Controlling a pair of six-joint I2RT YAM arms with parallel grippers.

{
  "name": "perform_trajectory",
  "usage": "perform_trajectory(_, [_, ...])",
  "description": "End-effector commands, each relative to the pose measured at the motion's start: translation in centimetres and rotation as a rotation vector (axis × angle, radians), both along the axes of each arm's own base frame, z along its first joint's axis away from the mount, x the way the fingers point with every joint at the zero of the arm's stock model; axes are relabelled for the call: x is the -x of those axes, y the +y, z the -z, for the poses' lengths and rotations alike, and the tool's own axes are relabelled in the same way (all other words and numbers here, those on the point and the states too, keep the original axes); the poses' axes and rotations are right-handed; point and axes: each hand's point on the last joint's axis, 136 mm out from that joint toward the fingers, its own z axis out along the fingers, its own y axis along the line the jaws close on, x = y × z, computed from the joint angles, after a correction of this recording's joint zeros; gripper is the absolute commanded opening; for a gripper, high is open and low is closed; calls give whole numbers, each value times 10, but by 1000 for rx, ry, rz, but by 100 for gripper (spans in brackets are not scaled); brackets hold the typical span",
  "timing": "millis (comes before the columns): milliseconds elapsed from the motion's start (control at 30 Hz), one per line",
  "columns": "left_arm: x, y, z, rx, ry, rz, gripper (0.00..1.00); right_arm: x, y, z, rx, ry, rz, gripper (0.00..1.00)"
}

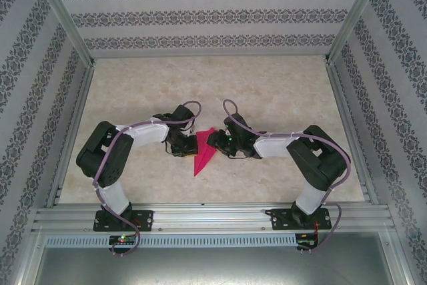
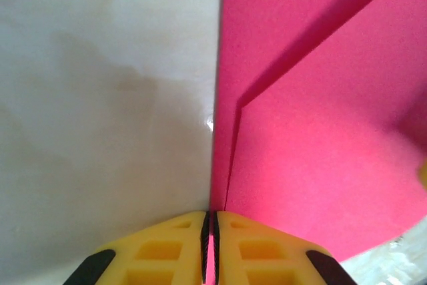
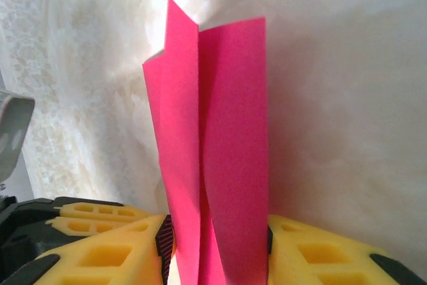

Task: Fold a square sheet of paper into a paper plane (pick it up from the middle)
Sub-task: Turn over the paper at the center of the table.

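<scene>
Top view: bright, even, soft light; only faint shadows on table (image 1: 280,85) close around paper (image 1: 202,158). Left wrist cam, v. close: paper soft + grainy, 1 dark shadow band across it, small glare spot just left of it. Right wrist cam: table beyond paper blown out white; yellow fingers (image 3: 320,258) below paper blurry.
</scene>
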Motion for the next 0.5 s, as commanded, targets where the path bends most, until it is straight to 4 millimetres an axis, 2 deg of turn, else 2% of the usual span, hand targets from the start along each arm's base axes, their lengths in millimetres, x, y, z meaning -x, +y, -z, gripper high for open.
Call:
perform_trajectory(0, [1,-8,3,85,32,-45,14,4,8,3,-38,3,-35,42])
perform_trajectory(267, [-3,-4,0,145,40,-107,14,9,6,3,-42,14,-44,43])
perform_trajectory(467, [-2,-2,-1,151,43,-110,14,13,4,-5,-53,-4,-51,43])
